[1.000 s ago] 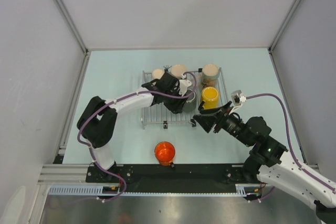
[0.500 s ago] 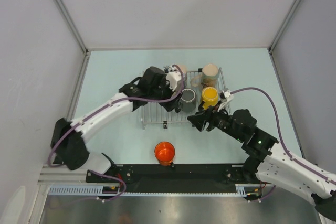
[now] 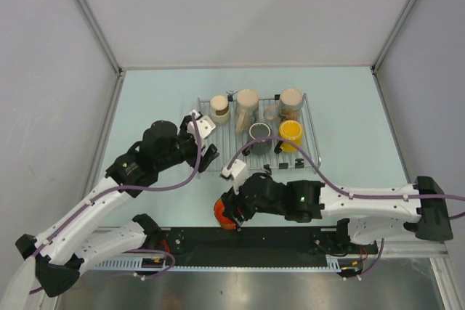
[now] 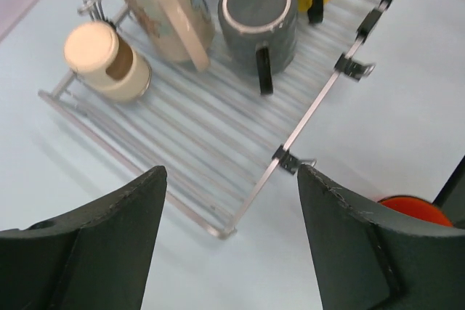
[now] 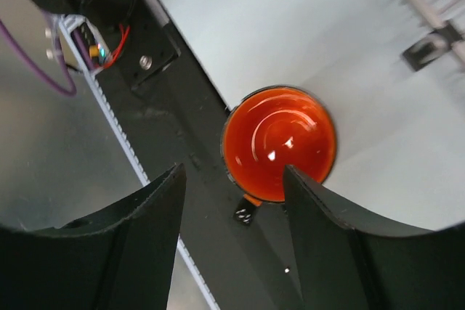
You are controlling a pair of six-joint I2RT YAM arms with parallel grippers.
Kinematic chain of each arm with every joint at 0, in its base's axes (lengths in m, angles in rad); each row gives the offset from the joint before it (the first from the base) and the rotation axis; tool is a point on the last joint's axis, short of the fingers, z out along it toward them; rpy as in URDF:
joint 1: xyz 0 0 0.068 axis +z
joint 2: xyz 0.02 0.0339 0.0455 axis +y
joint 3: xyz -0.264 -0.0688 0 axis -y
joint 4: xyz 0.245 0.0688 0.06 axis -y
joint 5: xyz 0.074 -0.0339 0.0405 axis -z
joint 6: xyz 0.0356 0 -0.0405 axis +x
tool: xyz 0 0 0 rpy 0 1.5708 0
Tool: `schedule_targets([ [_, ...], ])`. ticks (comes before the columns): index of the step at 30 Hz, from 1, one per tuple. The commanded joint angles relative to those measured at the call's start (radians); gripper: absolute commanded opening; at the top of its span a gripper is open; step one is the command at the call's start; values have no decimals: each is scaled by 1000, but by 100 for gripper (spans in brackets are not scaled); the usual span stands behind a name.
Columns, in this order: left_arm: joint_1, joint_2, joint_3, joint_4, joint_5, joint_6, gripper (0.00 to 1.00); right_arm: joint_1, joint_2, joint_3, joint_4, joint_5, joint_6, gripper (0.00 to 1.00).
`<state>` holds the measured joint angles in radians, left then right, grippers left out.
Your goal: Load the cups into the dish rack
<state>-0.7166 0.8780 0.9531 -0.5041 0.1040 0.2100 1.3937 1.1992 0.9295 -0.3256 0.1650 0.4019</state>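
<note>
The dish rack holds several cups. Along its far side stand two cream cups and a taller cream one. In front of them are the yellow cup and the dark grey cup. The orange cup stands on the table beside the black base rail. My right gripper hovers open just over it, and in the right wrist view the orange cup lies just ahead of the empty right gripper. My left gripper is open and empty near the rack's left front corner. The left wrist view shows the grey cup mouth down on the rack.
Grey walls enclose the table on three sides. The black base rail and its cables run right next to the orange cup's handle. Black clips stick out from the rack's front edge. My right arm stretches low across the near edge.
My left gripper let go of the grey cup on the rack and pulled up and to the left. My right arm swung from the rack's front over to the orange cup.
</note>
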Motion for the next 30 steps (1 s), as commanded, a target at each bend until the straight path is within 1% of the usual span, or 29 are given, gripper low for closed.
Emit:
schedule_targets([
  [1, 31, -40, -68, -7, -53, 34, 78, 79, 80, 80, -66, 68, -2, 61],
  [7, 85, -82, -100, 9, -49, 31, 77, 106, 250, 127, -24, 25, 8, 61],
  [9, 92, -76, -100, 3, -47, 28, 77, 110, 317, 170, -32, 31, -3, 61],
  [13, 94, -82, -105, 1, -58, 25, 77, 113, 393, 239, -53, 45, -28, 61],
  [20, 100, -119, -116, -16, -49, 26, 77, 94, 453, 292, -81, 48, -46, 60],
  [22, 100, -125, -117, -17, -46, 25, 77, 84, 473, 299, -89, 42, -52, 58],
  [23, 100, -126, -117, -14, -46, 25, 77, 71, 479, 301, -90, 41, -52, 55],
  [30, 105, -151, -119, -19, -41, 19, 77, 22, 556, 319, -98, 16, -72, 50],
])
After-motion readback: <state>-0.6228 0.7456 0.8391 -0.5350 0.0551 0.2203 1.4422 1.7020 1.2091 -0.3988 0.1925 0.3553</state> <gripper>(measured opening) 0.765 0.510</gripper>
